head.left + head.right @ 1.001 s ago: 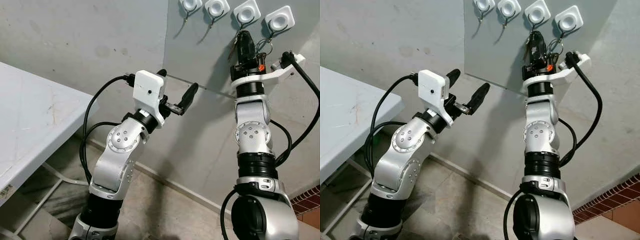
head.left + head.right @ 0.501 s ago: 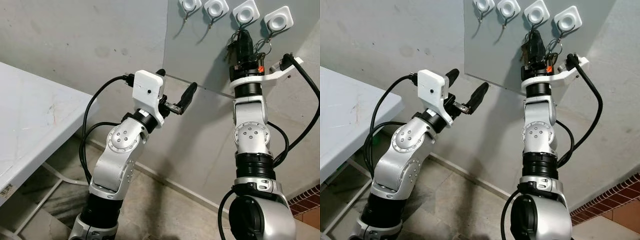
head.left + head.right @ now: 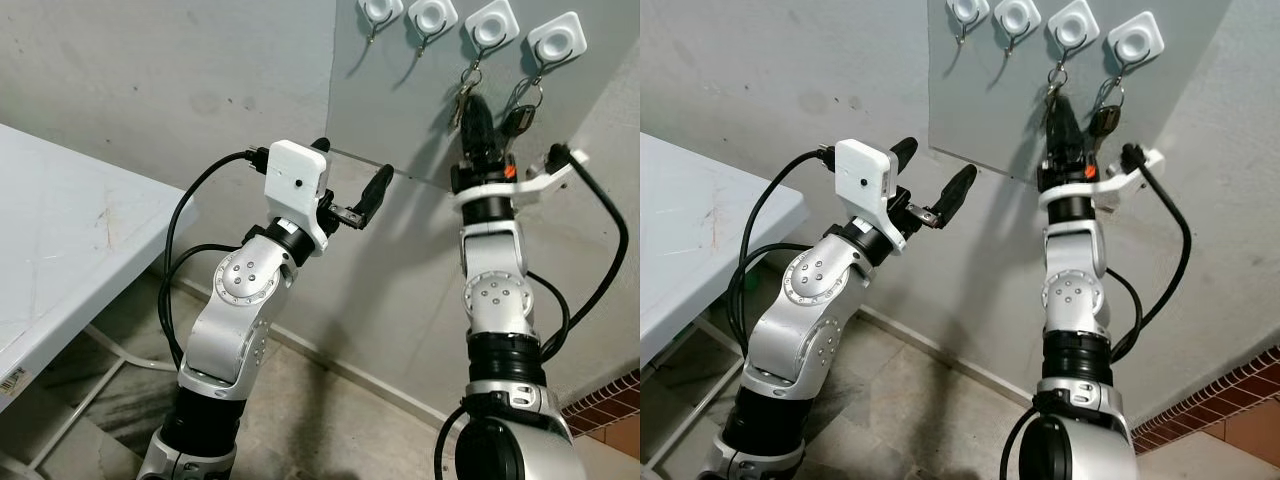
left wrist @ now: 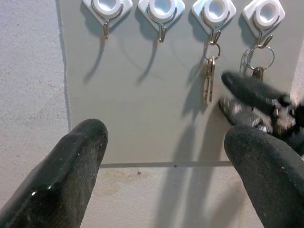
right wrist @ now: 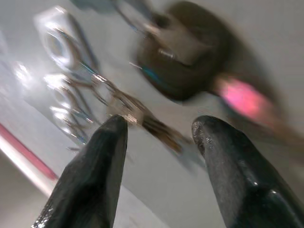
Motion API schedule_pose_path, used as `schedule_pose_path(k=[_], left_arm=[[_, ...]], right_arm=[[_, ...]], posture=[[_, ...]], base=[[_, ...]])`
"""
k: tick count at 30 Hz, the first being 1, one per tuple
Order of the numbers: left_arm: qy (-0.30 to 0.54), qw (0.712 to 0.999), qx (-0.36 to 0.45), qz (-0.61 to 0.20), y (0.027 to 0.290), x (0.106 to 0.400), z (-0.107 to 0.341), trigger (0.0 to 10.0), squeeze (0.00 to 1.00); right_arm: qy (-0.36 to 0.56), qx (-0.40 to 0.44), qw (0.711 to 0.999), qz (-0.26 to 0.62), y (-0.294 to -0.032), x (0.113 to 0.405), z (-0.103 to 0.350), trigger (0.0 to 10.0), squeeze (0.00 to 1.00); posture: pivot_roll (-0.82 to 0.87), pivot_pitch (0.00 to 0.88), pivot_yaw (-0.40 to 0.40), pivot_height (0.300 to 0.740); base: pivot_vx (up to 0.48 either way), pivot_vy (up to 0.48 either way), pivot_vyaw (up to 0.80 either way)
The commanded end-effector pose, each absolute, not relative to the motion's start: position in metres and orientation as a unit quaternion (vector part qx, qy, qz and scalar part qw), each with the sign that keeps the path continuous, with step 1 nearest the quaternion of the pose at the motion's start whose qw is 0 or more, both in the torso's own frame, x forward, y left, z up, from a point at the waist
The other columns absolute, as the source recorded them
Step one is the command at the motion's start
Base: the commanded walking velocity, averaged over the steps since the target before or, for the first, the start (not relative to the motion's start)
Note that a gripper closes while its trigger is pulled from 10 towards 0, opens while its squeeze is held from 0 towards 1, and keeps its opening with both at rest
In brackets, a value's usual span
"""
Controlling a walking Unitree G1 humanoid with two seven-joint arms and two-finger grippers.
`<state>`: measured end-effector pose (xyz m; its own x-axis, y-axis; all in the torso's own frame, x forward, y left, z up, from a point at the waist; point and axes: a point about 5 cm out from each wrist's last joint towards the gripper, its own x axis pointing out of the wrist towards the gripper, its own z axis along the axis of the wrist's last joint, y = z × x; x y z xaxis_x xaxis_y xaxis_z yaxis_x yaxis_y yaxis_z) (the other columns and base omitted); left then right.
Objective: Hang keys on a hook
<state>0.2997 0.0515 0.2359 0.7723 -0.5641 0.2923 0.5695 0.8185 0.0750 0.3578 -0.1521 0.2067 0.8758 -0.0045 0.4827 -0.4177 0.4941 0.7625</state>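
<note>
Four white hooks sit in a row on a grey wall panel (image 3: 395, 100). A bunch of silver keys (image 3: 462, 97) hangs by its ring from the third hook (image 3: 492, 26). A black-headed key (image 3: 519, 117) hangs from the fourth hook (image 3: 556, 38). My right gripper (image 3: 475, 118) points up just below the two bunches, open, with nothing between its fingers (image 5: 102, 175). In the blurred right wrist view the silver keys (image 5: 121, 104) lie beyond its tips. My left gripper (image 3: 352, 168) is held open in mid-air, left of the hooks and lower, facing the panel (image 4: 142, 118).
The two hooks on the left (image 3: 380, 10) (image 3: 432, 15) carry nothing. A white table (image 3: 60, 250) stands at my left above a tiled floor (image 3: 330, 420). Red brickwork (image 3: 612, 400) shows at the lower right.
My right gripper let go of the silver keys, which now hang from the third hook, and drew down and away from the hooks. The left arm has not moved.
</note>
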Motion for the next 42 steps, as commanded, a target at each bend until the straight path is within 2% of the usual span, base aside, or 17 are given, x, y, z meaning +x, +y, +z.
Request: schedule_pose_path(k=[1, 8, 13, 17, 20, 22, 23, 24, 25, 26, 29, 30, 35, 40, 42], left_arm=[[-0.157, 0.943, -0.006, -0.292, 0.052, 0.299, 0.237, 10.0, 0.0], [-0.135, 0.958, -0.012, -0.255, 0.063, 0.304, 0.219, 10.0, 0.0], [-0.077, 0.978, -0.051, -0.189, 0.087, 0.311, 0.183, 10.0, 0.0], [-0.04, 0.985, -0.08, -0.148, 0.099, 0.312, 0.161, 10.0, 0.0], [-0.011, 0.985, -0.121, -0.124, 0.11, 0.308, 0.14, 10.0, 0.0], [-0.002, 0.988, -0.112, -0.106, 0.113, 0.307, 0.133, 10.0, 0.0], [0.007, 0.988, -0.128, -0.089, 0.117, 0.306, 0.124, 10.0, 0.0], [0.007, 0.988, -0.128, -0.089, 0.117, 0.306, 0.124, 10.0, 0.0], [0.004, 0.992, -0.102, -0.08, 0.12, 0.305, 0.116, 10.0, 0.0], [0.005, 0.994, -0.085, -0.073, 0.122, 0.304, 0.112, 10.0, 0.0], [0.006, 0.995, -0.077, -0.06, 0.126, 0.304, 0.104, 10.0, 0.0], [-0.017, 0.997, -0.056, -0.053, 0.129, 0.304, 0.107, 10.0, 0.0], [-0.008, 0.99, -0.133, -0.049, 0.136, 0.311, 0.108, 10.0, 0.0], [-0.022, 0.988, -0.15, -0.039, 0.147, 0.314, 0.112, 10.0, 0.0], [-0.026, 0.99, -0.133, -0.031, 0.152, 0.314, 0.109, 10.0, 0.0]], right_arm=[[-0.178, 0.476, 0.855, 0.1, -0.154, 0.351, 0.184, 10.0, 0.0], [-0.124, 0.42, 0.894, 0.097, -0.152, 0.336, 0.148, 10.0, 0.0], [-0.062, 0.362, 0.927, 0.083, -0.156, 0.319, 0.114, 10.0, 0.0], [-0.043, 0.327, 0.941, 0.069, -0.16, 0.313, 0.105, 10.0, 0.0], [-0.026, 0.233, 0.97, 0.061, -0.165, 0.309, 0.1, 10.0, 0.0], [-0.021, 0.204, 0.977, 0.06, -0.166, 0.308, 0.098, 10.0, 0.0], [-0.021, 0.143, 0.988, 0.061, -0.168, 0.307, 0.098, 10.0, 0.0], [-0.021, 0.143, 0.988, 0.061, -0.168, 0.307, 0.098, 10.0, 0.0], [-0.02, 0.085, 0.993, 0.075, -0.167, 0.305, 0.096, 10.0, 0.0], [-0.021, 0.064, 0.994, 0.081, -0.166, 0.305, 0.095, 10.0, 0.0], [-0.018, 0.05, 0.995, 0.083, -0.166, 0.303, 0.092, 10.0, 0.0], [-0.025, 0.027, 0.995, 0.088, -0.166, 0.303, 0.094, 10.0, 0.0], [-0.036, 0.011, 0.996, 0.079, -0.168, 0.306, 0.099, 10.0, 0.0], [-0.049, -0.007, 0.997, 0.065, -0.175, 0.308, 0.104, 10.0, 0.0], [-0.052, -0.008, 0.997, 0.063, -0.176, 0.308, 0.104, 10.0, 0.0]], posture=[[0.07, 0.081, -0.047, 0.74], [0.07, 0.069, -0.046, 0.74], [0.06, 0.046, -0.047, 0.74], [0.05, 0.03, -0.049, 0.74], [0.05, 0.019, -0.05, 0.74], [0.04, 0.005, -0.052, 0.74], [0.04, 0.0, -0.053, 0.74], [0.04, 0.0, -0.053, 0.74], [0.04, 0.0, -0.053, 0.74], [0.04, 0.0, -0.055, 0.74], [0.03, 0.0, -0.056, 0.74], [0.03, 0.0, -0.058, 0.74], [0.03, 0.0, -0.062, 0.74], [0.03, 0.0, -0.063, 0.74], [0.02, 0.0, -0.062, 0.74]], base=[[0.0, 0.0, 0.0], [0.0, 0.0, 0.0], [0.0, 0.0, 0.0], [0.0, 0.0, 0.0], [0.0, 0.0, 0.0], [0.0, 0.0, 0.0], [0.0, 0.0, 0.0], [0.0, 0.0, 0.0], [0.0, 0.0, 0.0], [0.0, 0.0, 0.0], [0.0, 0.0, 0.0], [0.0, 0.0, 0.0], [0.0, 0.0, 0.0], [0.0, 0.0, 0.0], [0.0, 0.0, 0.36]])
